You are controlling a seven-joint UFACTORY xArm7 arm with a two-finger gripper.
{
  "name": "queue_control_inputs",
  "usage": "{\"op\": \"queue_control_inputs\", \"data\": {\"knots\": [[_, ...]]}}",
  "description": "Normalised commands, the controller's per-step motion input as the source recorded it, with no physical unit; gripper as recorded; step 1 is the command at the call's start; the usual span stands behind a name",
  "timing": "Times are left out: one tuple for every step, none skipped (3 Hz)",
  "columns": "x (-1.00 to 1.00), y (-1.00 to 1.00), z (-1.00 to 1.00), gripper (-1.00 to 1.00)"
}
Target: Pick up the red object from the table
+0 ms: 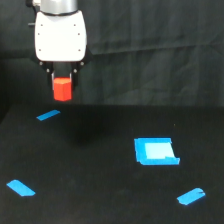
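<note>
The red object (62, 89) is a small red-orange block held between the dark fingers of my gripper (62, 82), below the white gripper body at the exterior view's upper left. The gripper is shut on the block and holds it in the air, well above the black table (100, 175). The block's upper part is visible between the fingers. A faint shadow lies on the table below and to the right of the block.
A blue square patch (155, 151) lies on the table at the exterior view's right. Blue tape strips lie at the far left (48, 115), the near left (20, 188) and the near right (190, 196). A black cloth backdrop hangs behind.
</note>
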Motion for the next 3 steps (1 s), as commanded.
{"op": "queue_control_inputs", "data": {"knots": [[0.0,-0.02,0.11,-0.99],[0.0,-0.02,0.11,-0.99],[0.0,-0.02,0.11,-0.99]]}}
